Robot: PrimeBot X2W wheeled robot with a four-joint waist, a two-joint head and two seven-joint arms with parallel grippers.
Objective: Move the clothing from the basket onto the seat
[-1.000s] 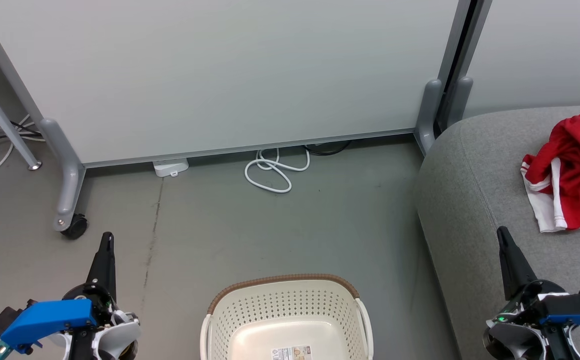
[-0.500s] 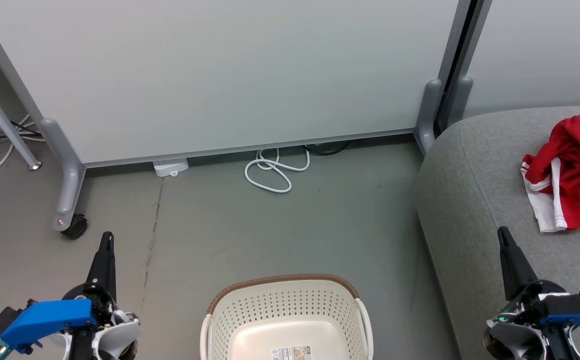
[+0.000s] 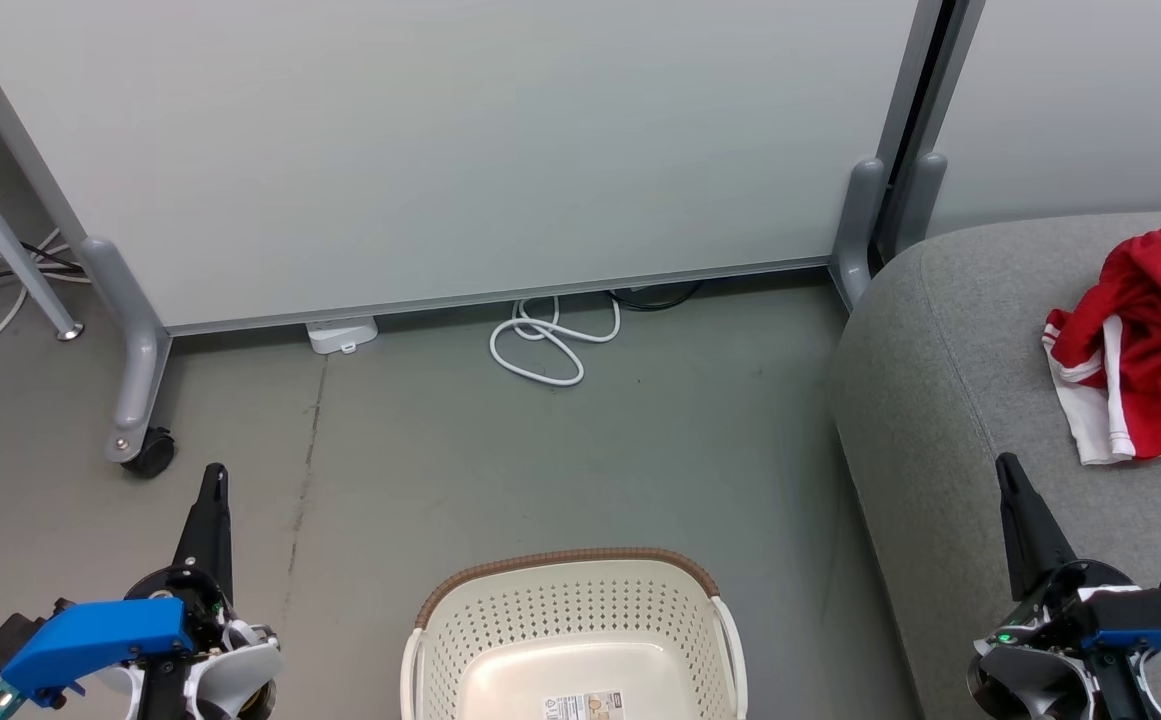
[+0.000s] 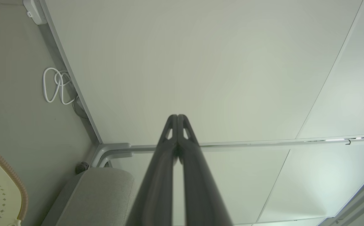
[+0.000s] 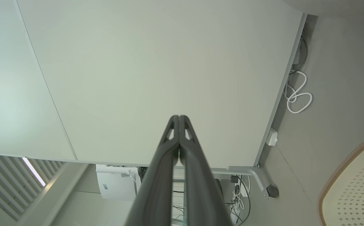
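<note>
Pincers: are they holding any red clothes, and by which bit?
Nothing is held. The left pincer and right pincer are both shut and empty; the red clothing lies on the seat.

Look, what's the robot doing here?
Nothing is being held right now. The red and white fabric clothing lies bunched on the big grey upholstered sofa seat. The cream perforated plastic laundry basket has a paper label inside and no clothes where visible. The left claw and right claw are both shut and empty.

Head view down on floor (image 3: 420,450); wrist views face partition (image 4: 200,62); all share basket (image 3: 565,605).
</note>
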